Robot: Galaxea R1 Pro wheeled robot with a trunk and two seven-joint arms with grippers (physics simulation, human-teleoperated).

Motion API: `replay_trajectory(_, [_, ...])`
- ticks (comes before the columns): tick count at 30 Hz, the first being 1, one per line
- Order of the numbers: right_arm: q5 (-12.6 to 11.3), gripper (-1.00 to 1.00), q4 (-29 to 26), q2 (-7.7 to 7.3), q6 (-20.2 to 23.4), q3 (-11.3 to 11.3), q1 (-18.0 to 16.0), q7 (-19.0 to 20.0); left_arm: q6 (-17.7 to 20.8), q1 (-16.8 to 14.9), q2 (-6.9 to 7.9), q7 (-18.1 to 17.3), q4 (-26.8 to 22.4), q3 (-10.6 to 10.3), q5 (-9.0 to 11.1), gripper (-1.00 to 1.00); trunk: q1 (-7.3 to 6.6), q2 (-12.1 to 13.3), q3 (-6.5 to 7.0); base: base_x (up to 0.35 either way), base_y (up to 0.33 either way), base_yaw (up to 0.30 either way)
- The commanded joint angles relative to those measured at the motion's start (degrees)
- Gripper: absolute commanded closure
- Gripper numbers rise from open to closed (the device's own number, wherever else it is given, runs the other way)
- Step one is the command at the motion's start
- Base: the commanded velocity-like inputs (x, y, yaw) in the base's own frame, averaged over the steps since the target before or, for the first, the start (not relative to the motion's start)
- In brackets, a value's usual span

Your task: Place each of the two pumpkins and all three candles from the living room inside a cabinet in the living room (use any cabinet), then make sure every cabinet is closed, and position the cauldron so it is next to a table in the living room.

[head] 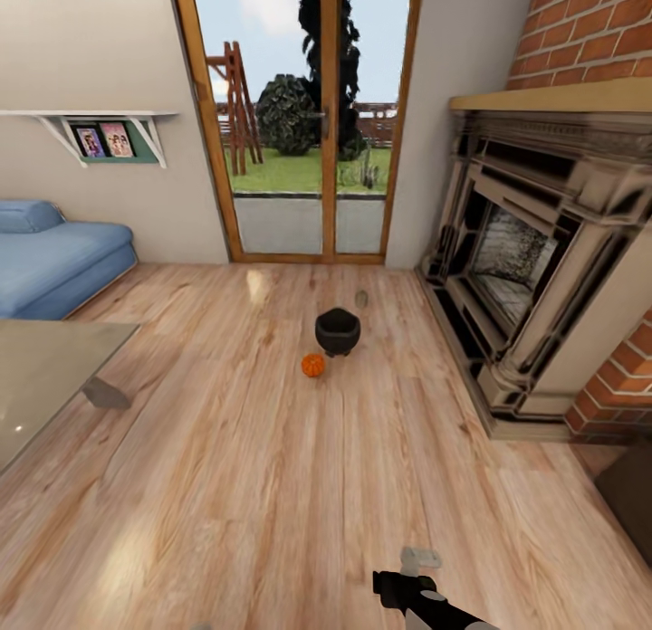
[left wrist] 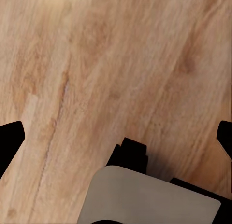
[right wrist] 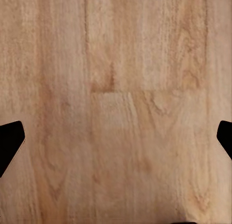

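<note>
The black cauldron (head: 337,329) stands on the wood floor in the middle of the room, in front of the glass doors. One orange pumpkin (head: 312,365) lies on the floor just in front of it, to its left. A small olive-brown candle (head: 361,298) sits just behind the cauldron, to its right. All three are far ahead of my arms. My left gripper (left wrist: 116,137) is open over bare floor, and so is my right gripper (right wrist: 116,139); nothing is between the fingers of either. A dark brown corner (head: 634,503) at the right edge may be the cabinet.
A glass-topped table (head: 36,377) juts in from the left, with a blue sofa (head: 54,259) behind it. A large fireplace (head: 534,268) with a brick surround fills the right side. Part of my right arm (head: 417,594) shows at the bottom edge.
</note>
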Motion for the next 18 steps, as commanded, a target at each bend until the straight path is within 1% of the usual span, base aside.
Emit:
replay_trajectory(1, [-0.09,-1.00,0.05,0.02,-0.27,-0.40,-0.03,-0.05,0.15,-0.01,0.02,0.34,-0.08,-0.45,0.46,-1.00,0.02,-0.02,-0.05,0.244,0.000,0.138])
replay_trajectory(4, [-0.06,-1.00,0.05,0.08,-0.21,-0.40,-0.03,-0.04,0.15,-0.01,-0.04,0.34,-0.08,-0.45,0.45,-1.00,0.02,-0.02,-0.05,0.177,0.000,0.214])
replay_trajectory(8, [-0.05,-1.00,0.05,0.11,-0.12,-0.40,-0.03,-0.03,0.15,-0.01,-0.51,0.34,-0.08,-0.45,0.44,-1.00,0.02,-0.02,-0.05,0.155,0.002,0.223])
replay_trajectory(14, [-0.04,-1.00,0.05,0.11,-0.10,-0.40,-0.03,0.04,0.15,-0.01,-0.66,0.34,-0.08,-0.45,0.44,-1.00,0.02,-0.02,-0.05,0.254,0.039,0.044])
replay_trajectory(18, [-0.04,-1.00,0.05,0.11,-0.09,-0.40,-0.03,0.06,0.15,0.04,-0.64,0.34,-0.08,-0.45,0.44,-1.00,0.02,-0.02,-0.05,0.188,0.007,0.005])
